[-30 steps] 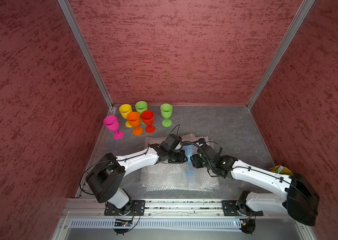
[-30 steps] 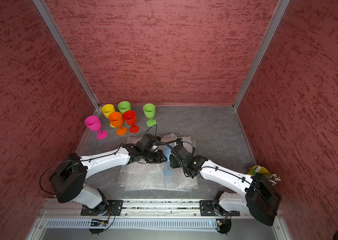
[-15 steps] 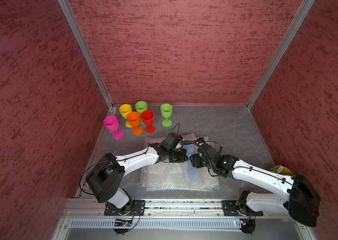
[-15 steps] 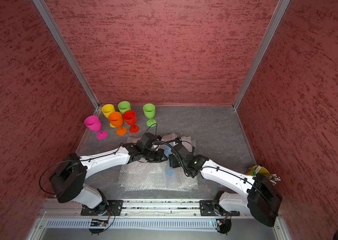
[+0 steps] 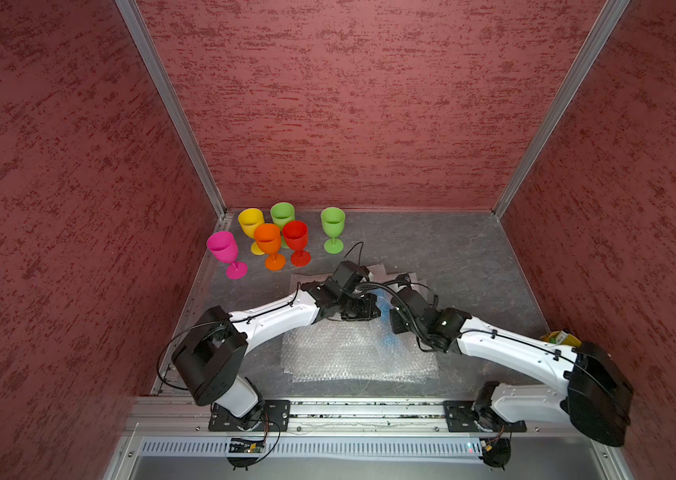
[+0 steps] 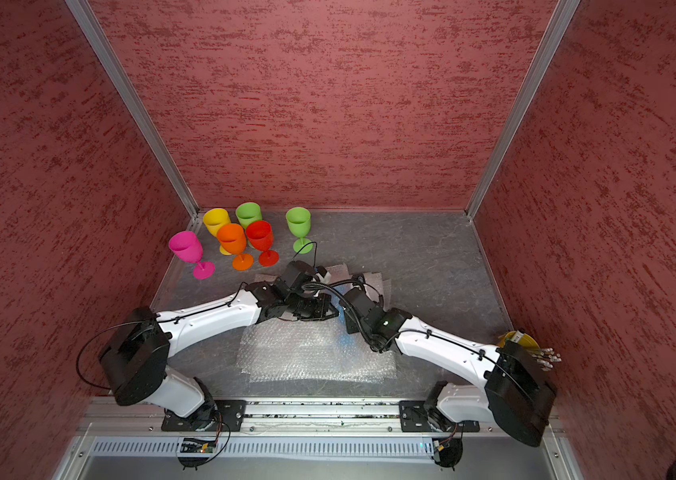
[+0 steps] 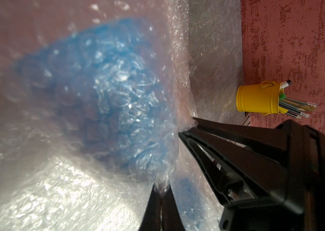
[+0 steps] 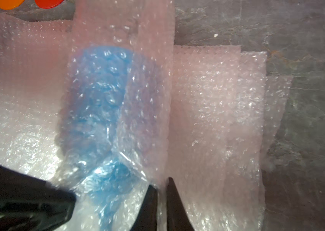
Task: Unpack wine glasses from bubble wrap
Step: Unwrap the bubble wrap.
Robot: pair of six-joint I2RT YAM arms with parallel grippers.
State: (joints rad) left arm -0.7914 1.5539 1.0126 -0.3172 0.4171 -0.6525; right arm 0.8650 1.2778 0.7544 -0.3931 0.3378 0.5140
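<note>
A blue wine glass point(image 5: 387, 341) point(image 8: 97, 96) point(image 7: 101, 84) lies rolled in bubble wrap point(image 5: 340, 353) point(image 8: 217, 100) point(image 7: 57, 190) mid-floor, on flat sheets of the same wrap. My left gripper point(image 5: 373, 309) point(image 7: 160, 188) is shut on a pinch of wrap at the roll. Close beside it my right gripper point(image 5: 391, 309) point(image 8: 160, 185) is shut on the wrap's loose edge. Unwrapped glasses stand upright at the back left: pink point(image 5: 222, 249), yellow point(image 5: 251, 222), orange point(image 5: 267, 239), red point(image 5: 295, 235) and two green point(image 5: 282, 214) point(image 5: 332, 220).
A yellow bucket point(image 5: 560, 338) point(image 7: 257, 100) of pencils stands by the right wall, behind my right arm. Red walls close in three sides. A metal rail point(image 5: 369, 409) with both arm bases runs along the front.
My right gripper has closed on the bubble wrap's edge after standing open. The left gripper finished closing and stays pinched on the wrap. Both arms barely shifted.
</note>
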